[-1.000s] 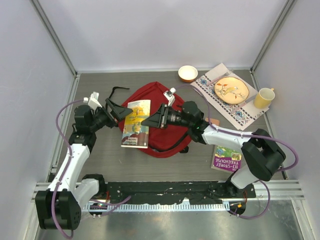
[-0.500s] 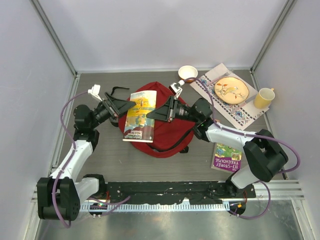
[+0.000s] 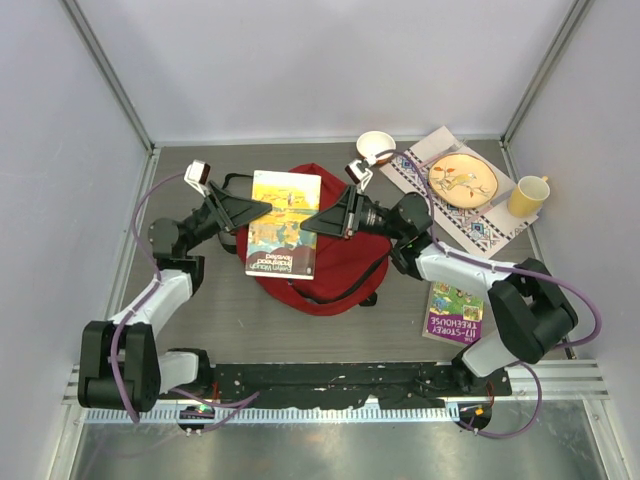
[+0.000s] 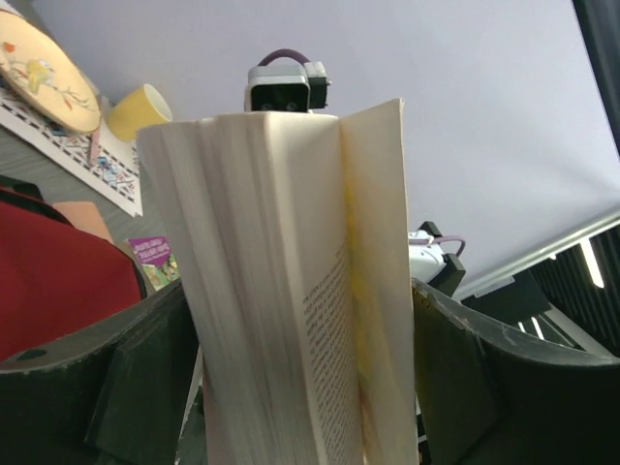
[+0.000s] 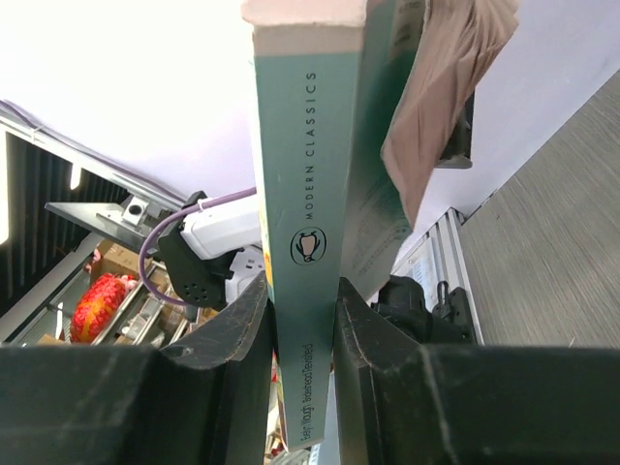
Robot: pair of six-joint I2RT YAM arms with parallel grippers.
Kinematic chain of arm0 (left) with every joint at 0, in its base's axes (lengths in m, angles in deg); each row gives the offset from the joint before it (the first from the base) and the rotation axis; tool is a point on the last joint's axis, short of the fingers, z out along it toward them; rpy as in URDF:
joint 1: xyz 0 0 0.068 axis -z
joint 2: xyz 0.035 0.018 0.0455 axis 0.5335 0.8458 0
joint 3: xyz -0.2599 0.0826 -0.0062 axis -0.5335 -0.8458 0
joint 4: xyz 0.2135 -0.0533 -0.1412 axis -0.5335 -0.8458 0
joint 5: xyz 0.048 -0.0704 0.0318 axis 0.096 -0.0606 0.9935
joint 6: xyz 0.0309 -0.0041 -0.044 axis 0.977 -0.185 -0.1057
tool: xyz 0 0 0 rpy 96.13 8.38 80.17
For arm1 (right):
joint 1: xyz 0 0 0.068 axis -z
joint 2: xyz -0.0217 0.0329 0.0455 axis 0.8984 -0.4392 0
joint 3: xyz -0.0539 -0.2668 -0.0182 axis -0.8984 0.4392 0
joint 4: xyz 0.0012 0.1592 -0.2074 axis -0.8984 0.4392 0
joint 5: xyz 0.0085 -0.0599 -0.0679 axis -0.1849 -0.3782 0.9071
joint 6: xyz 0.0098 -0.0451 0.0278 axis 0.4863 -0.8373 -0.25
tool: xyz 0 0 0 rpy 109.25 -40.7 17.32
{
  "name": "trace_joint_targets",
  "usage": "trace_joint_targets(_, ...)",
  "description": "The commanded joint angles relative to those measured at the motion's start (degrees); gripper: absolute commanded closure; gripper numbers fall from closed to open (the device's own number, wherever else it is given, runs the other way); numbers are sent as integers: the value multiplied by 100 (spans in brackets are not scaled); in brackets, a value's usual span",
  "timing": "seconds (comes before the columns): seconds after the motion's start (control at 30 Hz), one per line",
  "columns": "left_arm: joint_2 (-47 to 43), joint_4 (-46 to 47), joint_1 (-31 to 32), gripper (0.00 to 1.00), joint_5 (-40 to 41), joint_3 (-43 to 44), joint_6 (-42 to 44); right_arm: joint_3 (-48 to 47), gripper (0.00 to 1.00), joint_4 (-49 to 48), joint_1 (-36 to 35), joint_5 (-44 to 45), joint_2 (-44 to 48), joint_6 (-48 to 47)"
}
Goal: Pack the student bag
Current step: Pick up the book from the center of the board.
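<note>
The student bag (image 3: 335, 270), red and soft, lies mid-table; its red fabric (image 4: 58, 281) also shows low in the left wrist view. A paperback book (image 3: 285, 235) with a yellow cover hangs above it between both grippers. My right gripper (image 3: 310, 224) is shut on the book's green spine (image 5: 305, 242), one finger against each cover. Opposite it, my left gripper (image 3: 262, 208) stands open wide around the page edge (image 4: 291, 291), where the pages are fanned apart and the fingers sit close beside both covers.
A purple book (image 3: 453, 312) lies at the right front. At the back right are a white bowl (image 3: 376, 146), a plate (image 3: 462, 180) on a patterned mat (image 3: 425, 170), and a yellow mug (image 3: 527, 195). A black strap (image 3: 235, 180) trails from the bag's left.
Both arms have raised the book off the bag and carried it toward the back. The left jaws have narrowed a little around its page edge.
</note>
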Motion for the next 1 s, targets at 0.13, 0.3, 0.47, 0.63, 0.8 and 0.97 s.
trace_joint_targets(0.13, 147, 1287, 58, 46, -224, -37, -589, -198, 98, -96, 312, -45, 524, -335)
trace_joint_targets(0.3, 174, 1287, 58, 72, -206, -1, -615, -303, 96, 1248, 312, 8, 779, -1275)
trace_joint_targets(0.47, 253, 1261, 58, 98, -145, -1, -580, -567, 93, 2924, 312, 332, 1008, -2277)
trace_joint_targets(0.63, 78, 579, 58, 100, 241, -28, -117, -734, 62, 3851, 321, 1053, 1175, -2859)
trace_joint_targets(0.8, -704, -1881, 67, 100, 1602, 183, 1289, -524, 30, 4923, 321, 2527, 1499, -2955)
trace_joint_targets(0.97, -1478, -3546, 85, 100, 3132, 315, 1724, 372, 22, 4619, 321, 3313, 2228, -2359)
